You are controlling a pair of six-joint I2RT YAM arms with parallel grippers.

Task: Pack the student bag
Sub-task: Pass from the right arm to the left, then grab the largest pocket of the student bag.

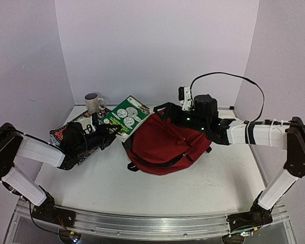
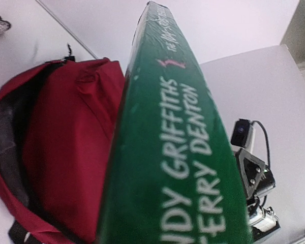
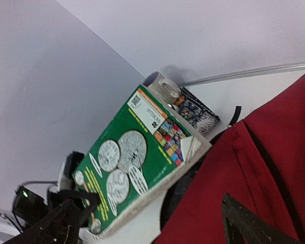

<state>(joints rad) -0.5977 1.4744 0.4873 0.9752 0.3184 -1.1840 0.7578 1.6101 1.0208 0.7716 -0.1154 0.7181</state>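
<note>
Left jaws: clenched on the near-left end of the green book (image 1: 126,114), holding it tilted above the bench (image 1: 142,198).
Right jaws: spread apart at the bag's far side. In the right wrist view red fabric lies between the fingers (image 3: 239,221), and no grip on it is evident.
Student bag (image 1: 165,142): slumped mid-bench between the two arms, just right of the book.
Bag mouth (image 2: 7,142): grey-lined, facing left and far, toward the book.
Key relation: the book's far-right corner is at the mouth's rim. Contact cannot be told.
Book long axis: runs near-left to far-right, aimed past the bag's far-left side.
Nearer arm: left, which carries the book.
Next move (judgement): feed the book rightward, corner first, under the upper flap.
Edges: the soft rim may fold inward and stop the corner.
Open room: bare bench on the bag's near side. The mug (image 1: 93,103) and patterned pouch (image 1: 61,134) sit left of the book, off the feed path.
</note>
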